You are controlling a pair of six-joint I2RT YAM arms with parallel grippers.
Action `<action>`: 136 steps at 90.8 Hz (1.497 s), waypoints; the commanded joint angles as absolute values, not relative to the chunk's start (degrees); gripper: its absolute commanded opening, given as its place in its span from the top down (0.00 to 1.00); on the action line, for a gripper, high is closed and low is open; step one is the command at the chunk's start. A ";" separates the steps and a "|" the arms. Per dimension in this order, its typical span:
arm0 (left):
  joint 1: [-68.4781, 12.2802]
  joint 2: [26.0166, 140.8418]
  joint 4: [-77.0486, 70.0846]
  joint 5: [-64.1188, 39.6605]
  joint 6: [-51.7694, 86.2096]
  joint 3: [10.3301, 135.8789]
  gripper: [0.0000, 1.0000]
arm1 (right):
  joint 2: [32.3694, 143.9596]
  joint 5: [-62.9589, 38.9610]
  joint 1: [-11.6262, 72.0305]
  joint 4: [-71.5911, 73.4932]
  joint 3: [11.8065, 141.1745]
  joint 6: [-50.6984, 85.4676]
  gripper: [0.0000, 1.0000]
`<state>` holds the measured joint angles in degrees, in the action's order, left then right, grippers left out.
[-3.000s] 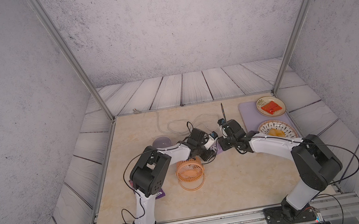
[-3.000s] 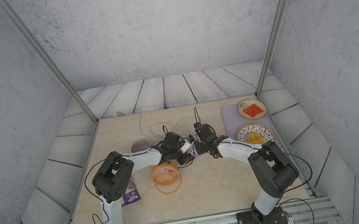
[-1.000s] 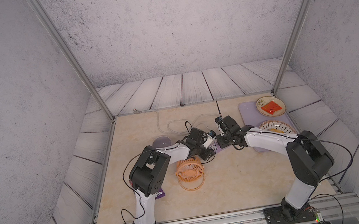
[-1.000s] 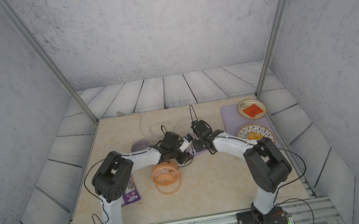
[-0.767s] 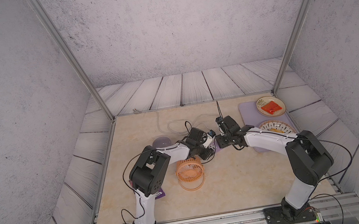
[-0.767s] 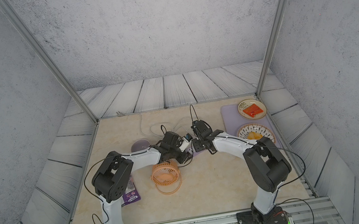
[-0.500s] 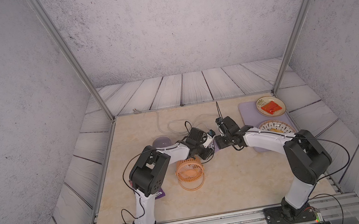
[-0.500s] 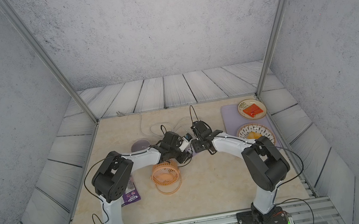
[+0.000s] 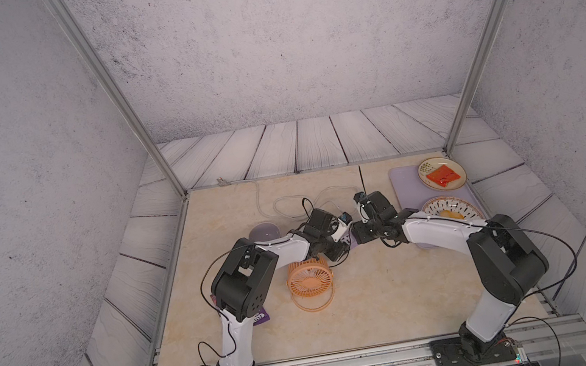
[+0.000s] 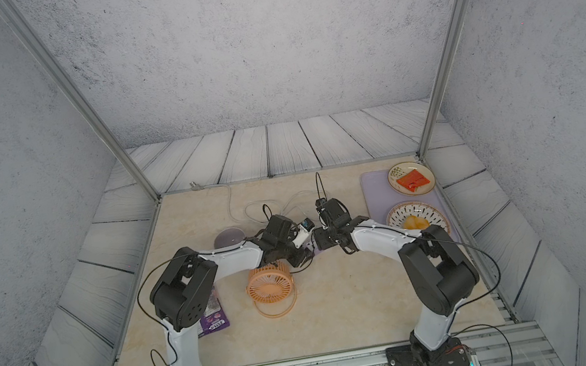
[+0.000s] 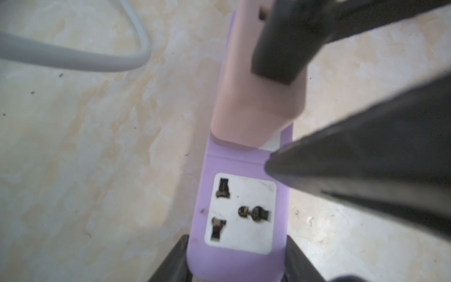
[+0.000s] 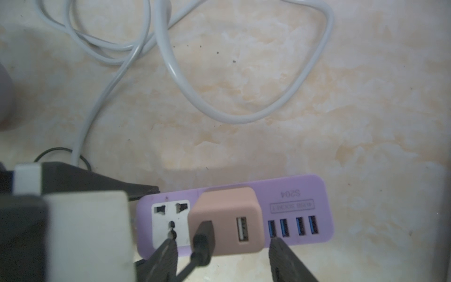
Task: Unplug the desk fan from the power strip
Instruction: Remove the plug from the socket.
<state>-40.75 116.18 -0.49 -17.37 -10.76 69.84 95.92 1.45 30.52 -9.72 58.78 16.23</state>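
On lilac power strip (image 12: 319, 195), pink plug block (image 12: 224, 207) seated, left pincer (image 11: 236, 238) clamping the strip, right pincer (image 12: 221, 240) apart

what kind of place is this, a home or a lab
Most likely a robot lab test cell, not a home: two robot arms bolted to a metal rail, bare frame posts, and props like the desk fan.
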 commanded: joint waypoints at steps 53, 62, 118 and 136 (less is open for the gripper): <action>-41.66 115.44 1.59 -18.80 -12.39 69.79 1.00 | 93.74 -1.76 28.56 -2.20 55.13 14.73 0.41; -41.66 115.31 1.68 -18.83 -12.39 69.78 1.00 | 94.18 -1.61 28.54 -2.24 55.47 14.22 0.42; -41.66 115.48 1.88 -19.45 -12.49 69.78 1.00 | 95.70 -0.26 28.52 -2.12 56.19 13.15 0.44; -41.66 115.53 1.88 -19.52 -12.57 69.76 1.00 | 95.98 -0.79 28.54 -2.22 56.62 12.93 0.47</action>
<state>-40.95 116.18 -0.43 -17.72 -11.38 69.84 95.35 -1.13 28.69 -3.25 55.55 13.32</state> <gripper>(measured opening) 0.551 0.533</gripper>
